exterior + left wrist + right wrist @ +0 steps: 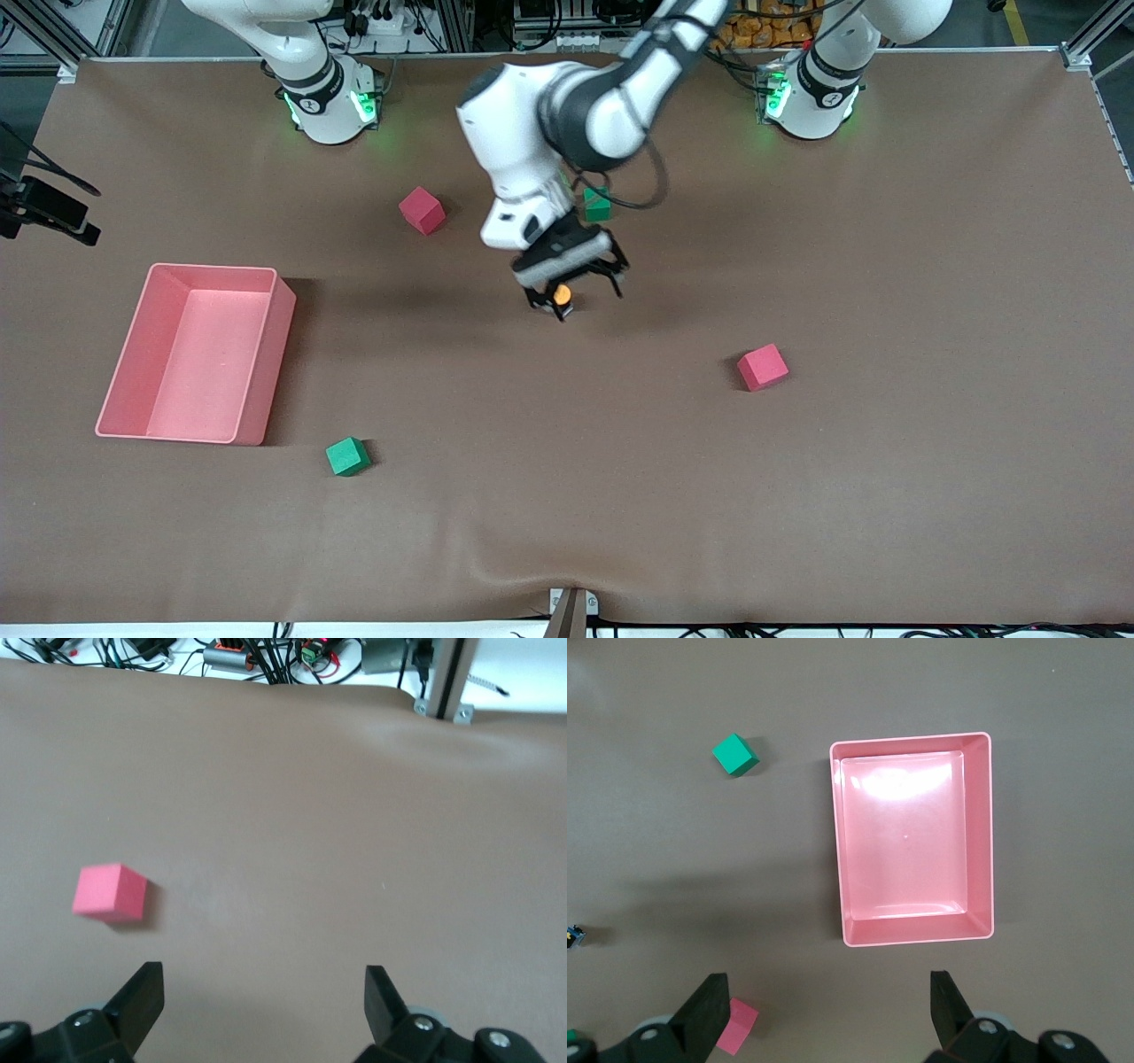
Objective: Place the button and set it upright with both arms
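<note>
The button (562, 295) lies on the brown table near its middle, and its round orange cap shows from above. My left gripper (578, 297) is well above the table and open, with the button seen between the fingers, closer to one of them. In the left wrist view the left gripper (263, 992) is open with only bare mat between the fingers; the button is hidden there. My right gripper (830, 997) is open and empty, high above the table beside the pink bin (983, 842), and at the left edge of the front view. A small dark speck (576, 936) at that view's edge may be the button.
A pink bin (266, 354) stands toward the right arm's end. Red cubes (422, 210) (762, 367) and green cubes (347, 456) (596, 204) lie scattered. The wrist views show a red cube (108, 892), another red cube (735, 1028) and a green cube (735, 755).
</note>
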